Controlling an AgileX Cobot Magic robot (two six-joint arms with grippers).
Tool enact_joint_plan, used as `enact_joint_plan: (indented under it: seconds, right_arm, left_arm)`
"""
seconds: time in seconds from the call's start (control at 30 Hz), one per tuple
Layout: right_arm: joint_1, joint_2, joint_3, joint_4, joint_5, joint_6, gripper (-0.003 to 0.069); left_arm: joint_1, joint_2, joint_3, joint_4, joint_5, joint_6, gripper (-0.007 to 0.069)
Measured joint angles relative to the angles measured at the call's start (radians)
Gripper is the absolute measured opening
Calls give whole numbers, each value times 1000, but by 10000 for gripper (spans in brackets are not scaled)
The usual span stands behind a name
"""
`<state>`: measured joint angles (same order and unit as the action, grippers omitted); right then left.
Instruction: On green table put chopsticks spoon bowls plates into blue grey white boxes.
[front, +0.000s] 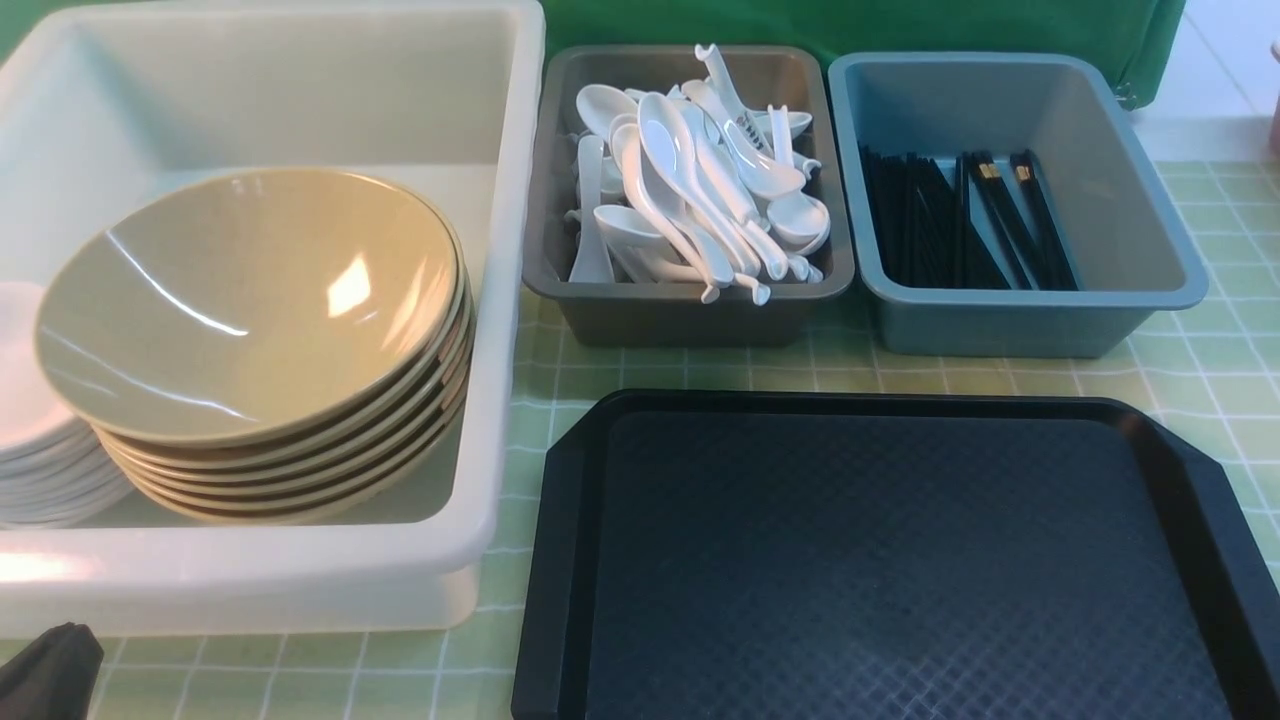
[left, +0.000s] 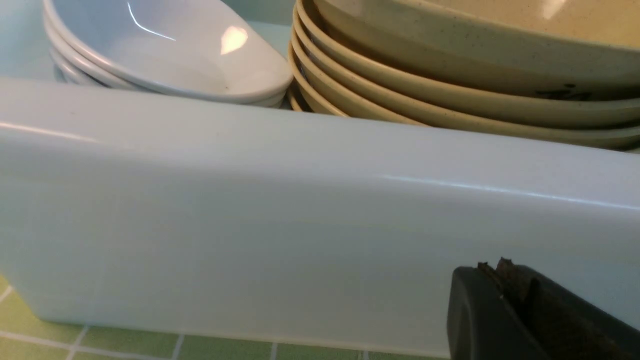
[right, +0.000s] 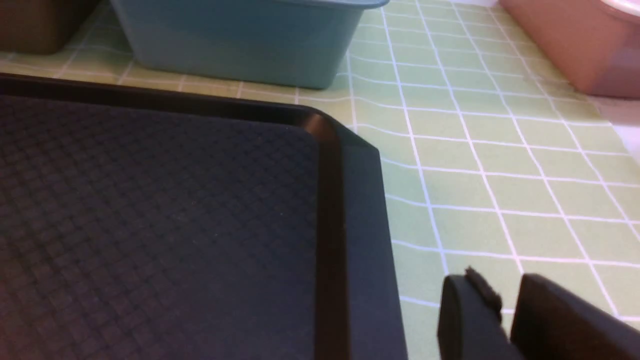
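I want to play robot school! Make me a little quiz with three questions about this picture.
1. True or false: the black tray has dishes on it.
2. Which box holds the chopsticks? A) white box B) grey box C) blue box
3. Fill in: beside the bowls in the white box sits a stack of white ____.

Key
1. False, the tray is bare.
2. C. The spoons fill the grey box.
3. plates
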<state>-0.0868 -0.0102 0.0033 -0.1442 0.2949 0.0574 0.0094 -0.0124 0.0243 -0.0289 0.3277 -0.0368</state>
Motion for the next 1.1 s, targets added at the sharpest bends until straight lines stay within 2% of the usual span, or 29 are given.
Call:
enact_joint_plan:
  seconds: [1.1]
  right_arm:
    - [0,0,2,0,-9,0,178]
  left_arm:
    - [0,0,0,0,0,0,-1]
